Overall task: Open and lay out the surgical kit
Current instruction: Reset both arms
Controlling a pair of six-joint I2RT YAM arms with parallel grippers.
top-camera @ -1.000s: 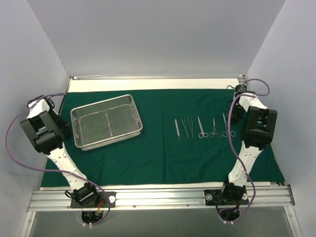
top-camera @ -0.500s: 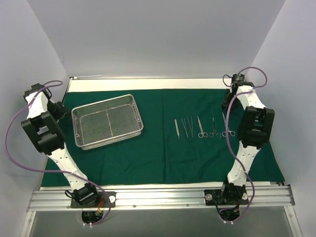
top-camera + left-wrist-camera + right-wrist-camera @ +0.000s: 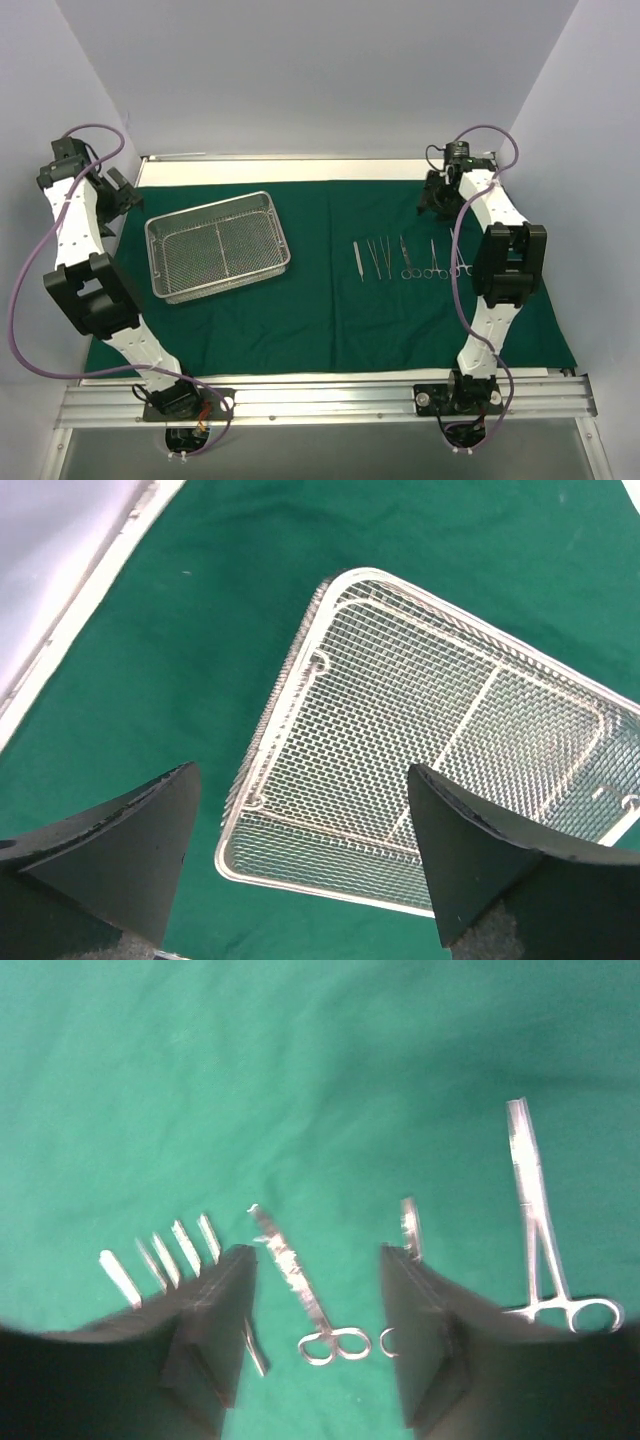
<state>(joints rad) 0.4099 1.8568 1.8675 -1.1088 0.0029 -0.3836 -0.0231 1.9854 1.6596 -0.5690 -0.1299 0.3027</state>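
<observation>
The dark green cloth (image 3: pixel 330 310) lies spread flat over the table. On its left part sits the empty silver wire-mesh tray (image 3: pixel 190 255), seen from above in the left wrist view (image 3: pixel 430 730). My left gripper (image 3: pixel 118 192) hangs high at the tray's far left, open (image 3: pixel 302 772), holding nothing. Several steel instruments (image 3: pixel 405 258) lie in a row right of centre. My right gripper (image 3: pixel 435 195) hovers beyond their far ends, open (image 3: pixel 315 1255) and empty. Below its gap lies a ring-handled clamp (image 3: pixel 300 1290). Another clamp (image 3: pixel 535 1210) lies to the right, with tweezer tips (image 3: pixel 165 1260) to the left.
A white strip of bare table (image 3: pixel 300 170) runs along the cloth's far edge and an aluminium rail (image 3: pixel 320 400) along the near edge. White enclosure walls stand close on the left, right and back. Purple cables loop off both arms.
Both arms have lifted and swung toward the far side, the right one also leftward over the instruments' far ends. Both grippers have opened wider.
</observation>
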